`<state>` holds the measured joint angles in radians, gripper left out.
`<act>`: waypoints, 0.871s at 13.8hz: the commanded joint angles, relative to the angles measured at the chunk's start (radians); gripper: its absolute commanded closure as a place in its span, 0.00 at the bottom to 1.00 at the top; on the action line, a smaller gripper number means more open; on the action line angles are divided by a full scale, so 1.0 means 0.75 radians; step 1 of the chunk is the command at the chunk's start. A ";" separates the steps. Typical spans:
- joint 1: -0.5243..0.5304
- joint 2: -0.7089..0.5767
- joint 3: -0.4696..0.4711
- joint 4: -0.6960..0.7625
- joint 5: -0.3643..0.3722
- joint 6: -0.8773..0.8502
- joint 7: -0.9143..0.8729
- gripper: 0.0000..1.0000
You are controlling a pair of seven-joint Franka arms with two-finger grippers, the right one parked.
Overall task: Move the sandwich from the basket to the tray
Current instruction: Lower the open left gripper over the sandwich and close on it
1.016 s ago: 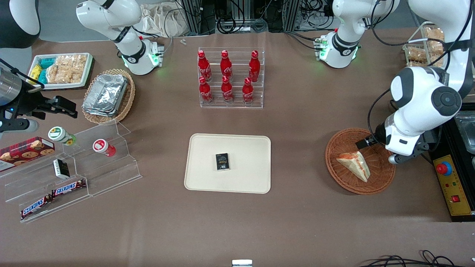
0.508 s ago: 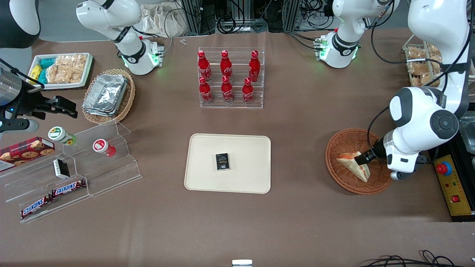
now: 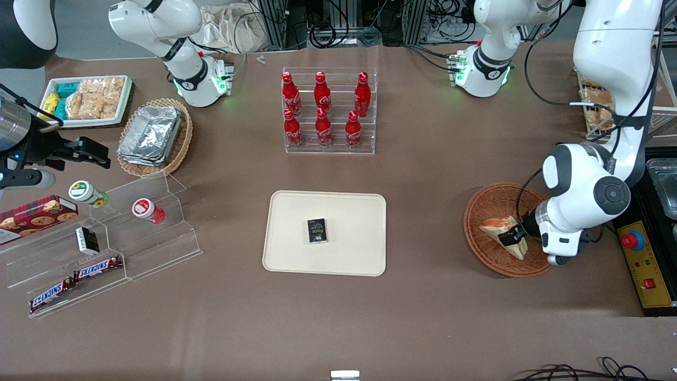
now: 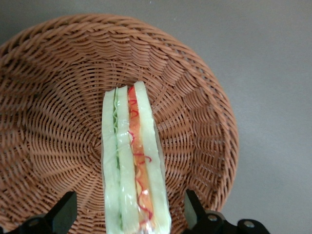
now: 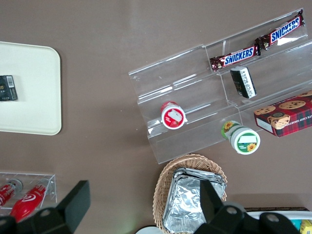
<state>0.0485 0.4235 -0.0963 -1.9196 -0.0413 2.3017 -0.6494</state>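
**Gripper straddles the sandwich in the basket**

The left arm's gripper (image 3: 511, 236) hangs low over the reddish-brown wicker basket (image 3: 484, 203), which sits toward the working arm's end of the desk (image 3: 433, 174). Its fingers (image 4: 64, 210) are spread, one on each side of the sandwich (image 3: 502, 234), and in the wrist view a gap of wicker shows between each fingertip and the bread. Nothing is pinched yet. This stance looks chosen to squeeze the two flat bread faces, the firmest way to take a soft wedge without crushing the filling.

The sandwich lies in the basket, seemingly resting against the sloping weave on the side nearer the front camera. Seen from the wrist, it stands on edge with its cut side up: pale bread slices with a green layer and a red-orange layer between them, all under a glossy clear wrap. From the front it reads as a triangular wedge with its point away from the tray (image 3: 285, 254).

That cream tray rests at the middle of the desk, well apart from the basket, with a small dark box (image 3: 317, 230) already on it. Bare tray surface surrounds the box, so room for the sandwich appears ample. The grasp and the carry are both not yet done.
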 commanded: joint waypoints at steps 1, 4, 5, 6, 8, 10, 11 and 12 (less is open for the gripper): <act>0.005 0.018 -0.002 0.003 0.006 0.015 -0.020 0.01; 0.003 0.022 -0.002 -0.001 0.006 0.009 -0.034 0.17; 0.003 0.016 -0.002 -0.001 0.006 0.003 -0.056 0.30; 0.001 0.010 -0.002 -0.001 0.008 -0.001 -0.071 0.46; -0.005 0.008 -0.002 0.001 0.008 -0.001 -0.097 0.77; -0.012 0.002 -0.002 0.023 0.040 -0.070 -0.098 1.00; -0.012 -0.010 -0.007 0.062 0.083 -0.145 -0.100 1.00; -0.010 -0.027 -0.009 0.119 0.094 -0.255 -0.098 1.00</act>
<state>0.0454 0.4347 -0.1004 -1.8959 -0.0093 2.2345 -0.6961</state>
